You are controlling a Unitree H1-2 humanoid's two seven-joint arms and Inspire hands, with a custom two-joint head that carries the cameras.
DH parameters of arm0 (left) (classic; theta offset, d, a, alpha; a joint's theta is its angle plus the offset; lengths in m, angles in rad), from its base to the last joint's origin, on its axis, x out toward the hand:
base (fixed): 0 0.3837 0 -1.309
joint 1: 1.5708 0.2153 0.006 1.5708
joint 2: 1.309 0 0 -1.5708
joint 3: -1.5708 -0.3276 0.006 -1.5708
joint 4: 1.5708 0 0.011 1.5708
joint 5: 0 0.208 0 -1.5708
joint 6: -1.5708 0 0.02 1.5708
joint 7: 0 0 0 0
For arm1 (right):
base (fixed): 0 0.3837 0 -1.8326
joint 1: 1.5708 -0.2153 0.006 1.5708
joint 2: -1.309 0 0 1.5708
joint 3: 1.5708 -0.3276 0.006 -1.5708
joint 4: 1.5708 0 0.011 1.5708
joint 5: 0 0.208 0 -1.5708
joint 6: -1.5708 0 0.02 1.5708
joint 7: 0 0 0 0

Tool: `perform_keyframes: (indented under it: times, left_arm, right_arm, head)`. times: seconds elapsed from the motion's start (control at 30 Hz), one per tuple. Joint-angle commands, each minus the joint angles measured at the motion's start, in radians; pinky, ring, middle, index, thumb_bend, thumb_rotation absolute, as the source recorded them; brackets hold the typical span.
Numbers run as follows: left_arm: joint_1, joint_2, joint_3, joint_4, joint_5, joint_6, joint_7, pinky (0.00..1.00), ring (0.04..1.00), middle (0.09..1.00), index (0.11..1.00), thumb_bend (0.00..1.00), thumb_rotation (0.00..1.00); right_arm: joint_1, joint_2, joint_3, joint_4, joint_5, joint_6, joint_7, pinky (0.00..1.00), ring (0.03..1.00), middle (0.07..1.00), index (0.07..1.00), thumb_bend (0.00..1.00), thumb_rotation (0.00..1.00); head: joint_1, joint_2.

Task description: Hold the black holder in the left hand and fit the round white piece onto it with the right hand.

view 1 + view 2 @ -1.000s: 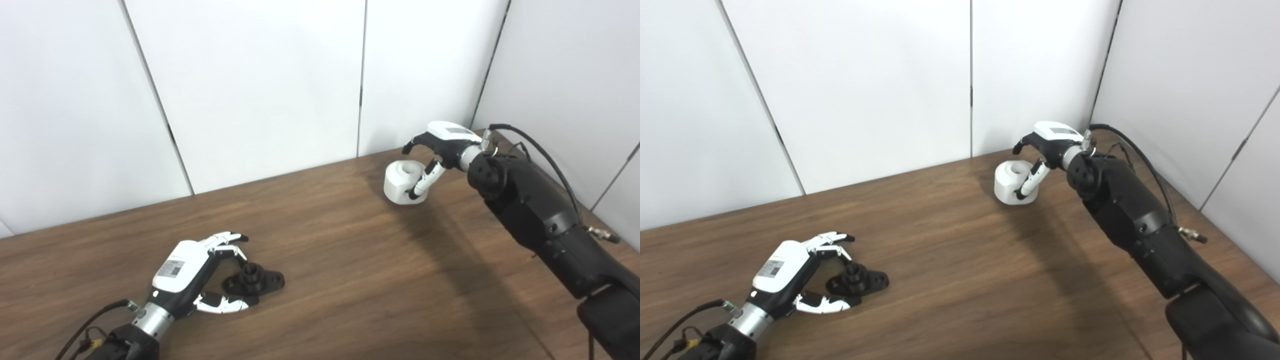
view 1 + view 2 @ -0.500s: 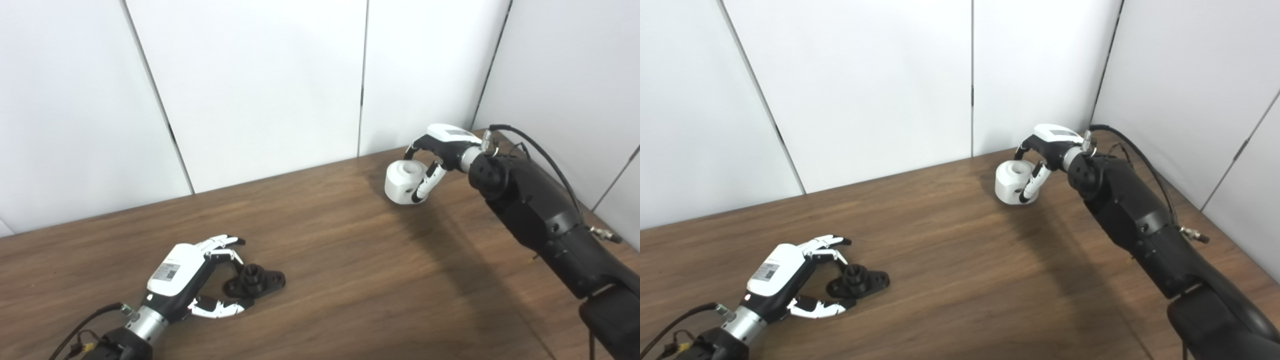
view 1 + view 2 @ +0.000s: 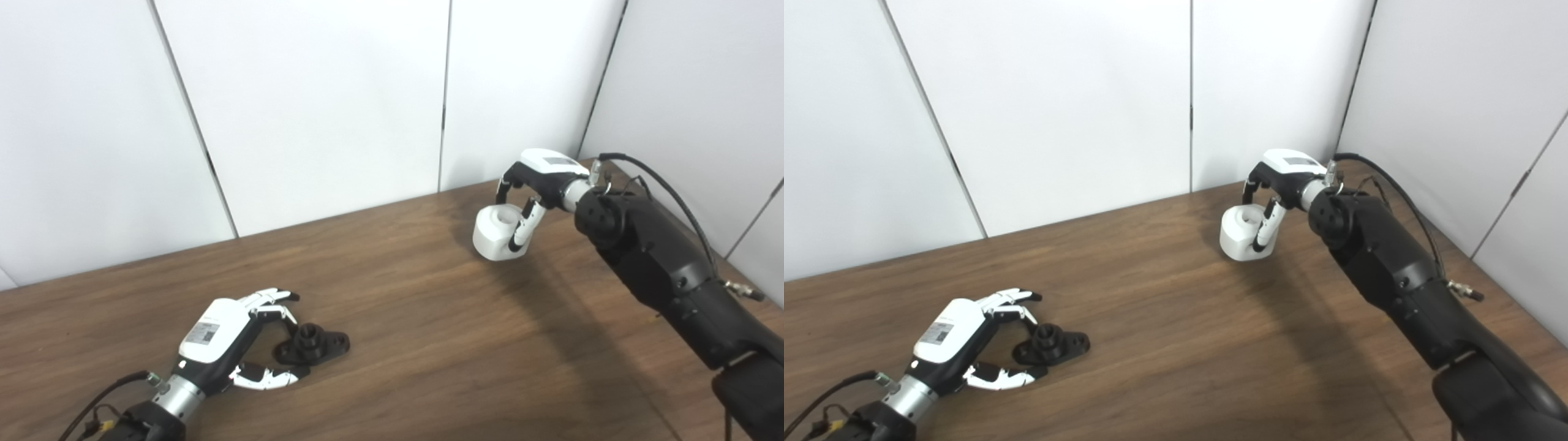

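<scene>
Far right of wooden table (image 3: 392, 306), near back wall: right hand (image 3: 534, 184) wrapped round the round white piece (image 3: 497, 231), fingers over top & thumb down its side; piece tilted, can't tell whether it has left the surface. Near front-left: left hand (image 3: 229, 340) spread wide beside black holder (image 3: 312, 344), fingers and thumb either side of it, not gripping; holder flat on wood, stub pointing up. Small label w/ code on back of left hand, too small to read; grey plate on right hand, likewise unreadable.
</scene>
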Motion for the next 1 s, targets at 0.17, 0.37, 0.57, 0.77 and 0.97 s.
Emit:
perform_keyframes:
  times: [0.17,0.37,0.57,0.77,0.97]
  left_arm:
    - [0.08,0.054,-0.024,0.055,0.05,0.071,-0.122,0.71,0.862,0.839,0.531,0.95,0.25]
    - [0.076,0.051,-0.023,0.068,0.05,0.056,-0.11,0.71,0.857,0.837,0.525,0.95,0.26]
    - [0.073,0.05,-0.02,0.068,0.045,0.053,-0.113,0.7,0.852,0.834,0.523,0.95,0.26]
    - [0.073,0.045,-0.02,0.066,0.045,0.052,-0.11,0.7,0.85,0.83,0.524,0.96,0.26]
    - [0.075,0.04,-0.018,0.052,0.044,0.067,-0.119,0.68,0.851,0.831,0.52,0.95,0.25]
  right_arm:
    - [-0.037,-0.033,-0.029,-0.021,-0.005,-0.026,-0.052,0.82,0.811,0.747,0.482,0.52,0.13]
    - [-0.029,-0.021,-0.056,-0.031,0.02,-0.023,-0.073,0.78,0.811,0.744,0.482,0.52,0.13]
    - [-0.026,-0.017,-0.07,-0.072,0.032,-0.044,-0.085,0.78,0.806,0.742,0.481,0.52,0.13]
    - [-0.036,-0.024,-0.063,-0.117,0.042,-0.053,-0.055,0.8,0.811,0.745,0.481,0.52,0.13]
    - [-0.044,-0.017,-0.053,-0.16,0.042,-0.052,-0.031,0.78,0.816,0.743,0.481,0.52,0.13]
  head:
    - [0.002,0.004]
    - [0.007,0.005]
    - [0.015,0.004]
    - [0.034,0.012]
    - [0.068,0.022]
